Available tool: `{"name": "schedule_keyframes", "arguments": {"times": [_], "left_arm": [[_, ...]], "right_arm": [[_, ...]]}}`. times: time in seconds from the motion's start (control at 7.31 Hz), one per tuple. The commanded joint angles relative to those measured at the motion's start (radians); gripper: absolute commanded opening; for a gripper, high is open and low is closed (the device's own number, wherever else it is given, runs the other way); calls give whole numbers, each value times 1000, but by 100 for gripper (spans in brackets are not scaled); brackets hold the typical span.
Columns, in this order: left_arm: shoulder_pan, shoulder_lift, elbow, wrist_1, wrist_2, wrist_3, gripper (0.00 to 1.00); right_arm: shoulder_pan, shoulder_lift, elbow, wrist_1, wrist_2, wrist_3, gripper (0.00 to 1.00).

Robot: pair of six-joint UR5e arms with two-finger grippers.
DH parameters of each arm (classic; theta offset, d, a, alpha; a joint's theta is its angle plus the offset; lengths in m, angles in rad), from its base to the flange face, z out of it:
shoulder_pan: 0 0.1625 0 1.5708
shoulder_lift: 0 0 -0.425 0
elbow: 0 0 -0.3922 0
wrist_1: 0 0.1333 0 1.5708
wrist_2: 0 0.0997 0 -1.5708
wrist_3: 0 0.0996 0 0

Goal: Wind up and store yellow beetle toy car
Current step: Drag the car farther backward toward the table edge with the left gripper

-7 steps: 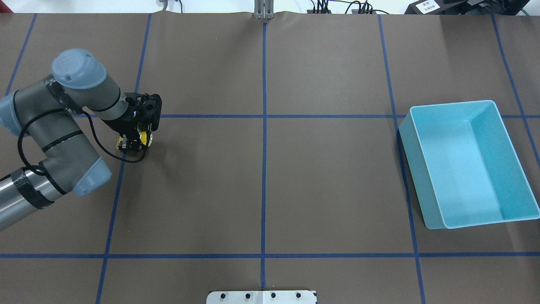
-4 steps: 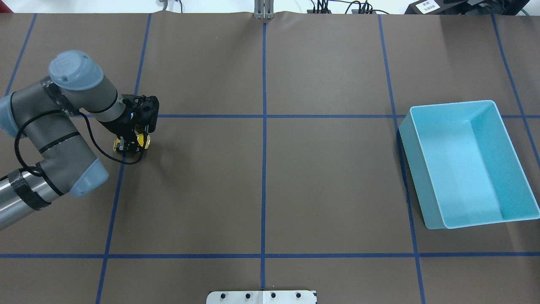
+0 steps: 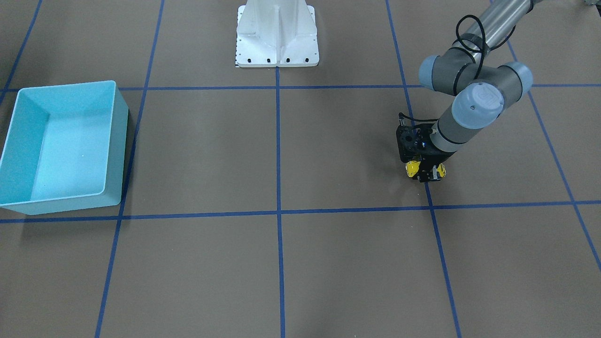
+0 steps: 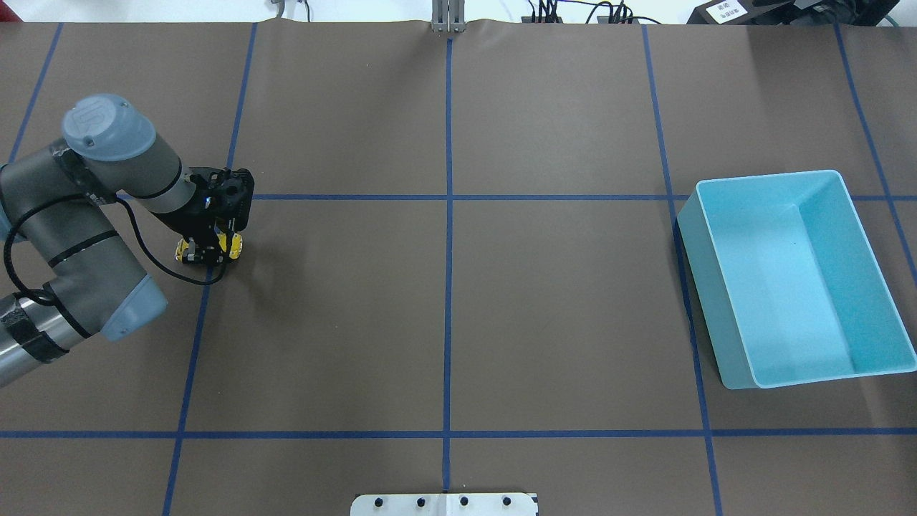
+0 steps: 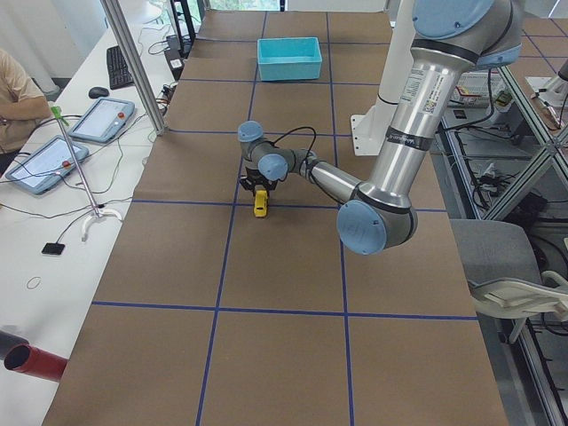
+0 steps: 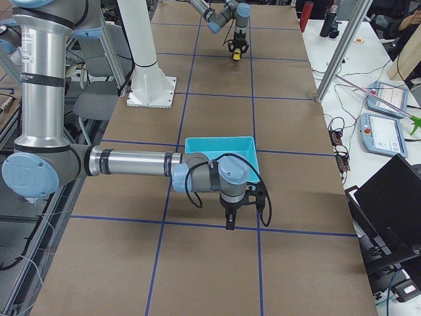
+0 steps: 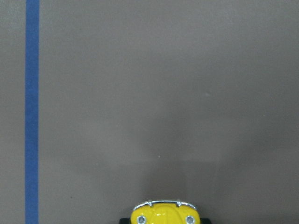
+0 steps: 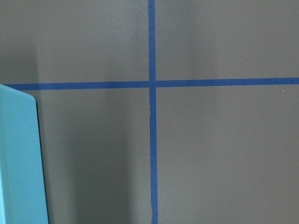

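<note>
Yellow beetle toy car point(image 4: 234, 245) lies at the robot's left end of the tabletop point(image 4: 344, 308), just beside a blue tape line point(image 4: 195, 337). It is pinched across its middle by the left claw point(image 4: 208, 252), with yellow showing on either side of the fingers. Left claw clenched on the car. Cannot tell whether the wheels bear on the tabletop or hang just clear. Long axis runs along the tabletop's length, slightly skewed, roughly on the line toward the turquoise bin point(image 4: 693, 287). Left wrist view shows one rounded end of the car point(image 7: 163, 215), chrome bumper and two lamps, facing bare brown paper. I judge that end points bin-ward. Bin is well apart, at the opposite end. Right claw point(image 6: 230, 224) hangs just beside the bin and shows only in a side view; released or clenched, cannot tell. Judgement: winding needs the wheels pressed down and a drag straight along that long axis, since skew would scrub them sideways. Left arm has the car; right arm is nearer the bin.
</note>
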Motion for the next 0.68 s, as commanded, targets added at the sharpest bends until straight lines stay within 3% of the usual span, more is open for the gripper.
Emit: {"name": "schedule_keyframes", "arguments": {"times": [0.0,0.55], "left_arm": [[-7,32,-2,-33,-10,0,0],[-30,87,-15,-77,-24,49,0]], "right_arm": [[0,0,0,0,0,0,100],[0,-1,0,0,0,0,100]]}}
